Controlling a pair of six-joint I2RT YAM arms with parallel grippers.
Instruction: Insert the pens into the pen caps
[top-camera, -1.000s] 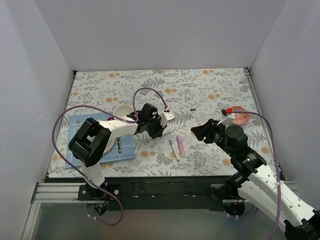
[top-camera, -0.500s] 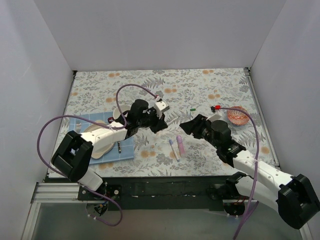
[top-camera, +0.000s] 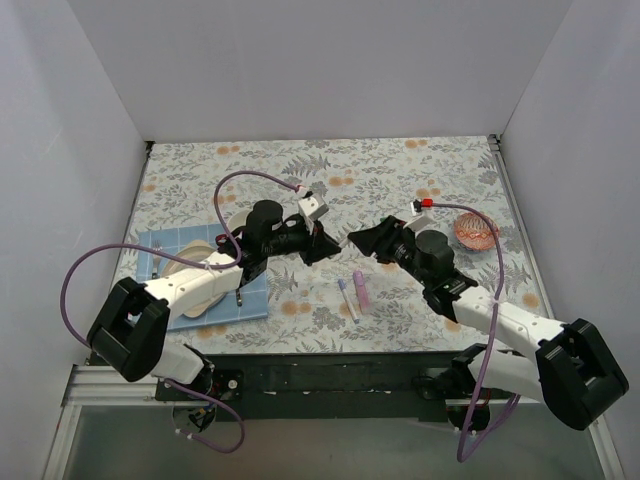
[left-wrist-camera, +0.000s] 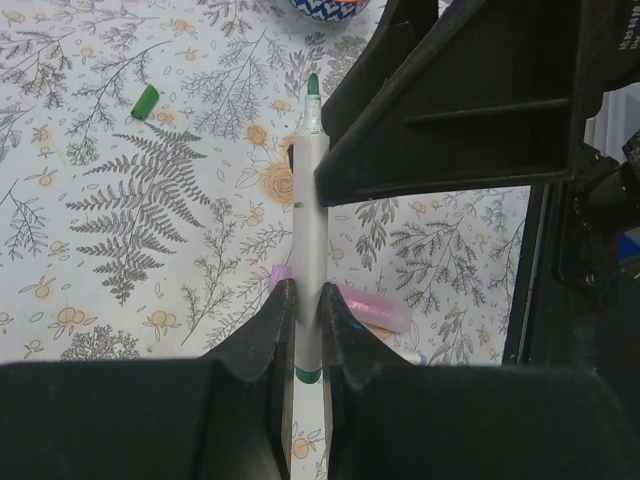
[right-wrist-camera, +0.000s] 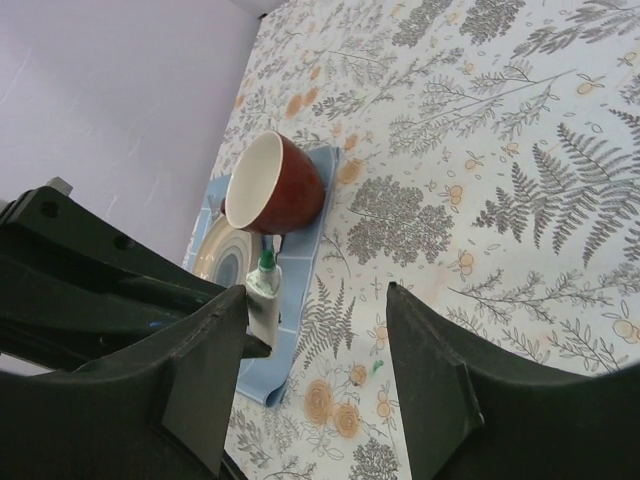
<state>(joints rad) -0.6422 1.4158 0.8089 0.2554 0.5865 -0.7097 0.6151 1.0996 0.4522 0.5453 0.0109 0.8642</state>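
White green-tipped pen (left-wrist-camera: 306, 215) clenched in left end effector (left-wrist-camera: 303, 292), close beside spread-wide right end effector (right-wrist-camera: 315, 300).

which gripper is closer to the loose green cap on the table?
Right. The right gripper, open, hangs just left of the green cap on its near side. The left gripper, shut on a green-tipped pen, is farther left.

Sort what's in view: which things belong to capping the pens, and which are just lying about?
Job in hand:
- green-tipped pen, clamped in the left gripper
- green cap
- pink pen and white pen, on the table
- right gripper, open

Lying about:
- red cup
- plate
- blue mat
- small bowl
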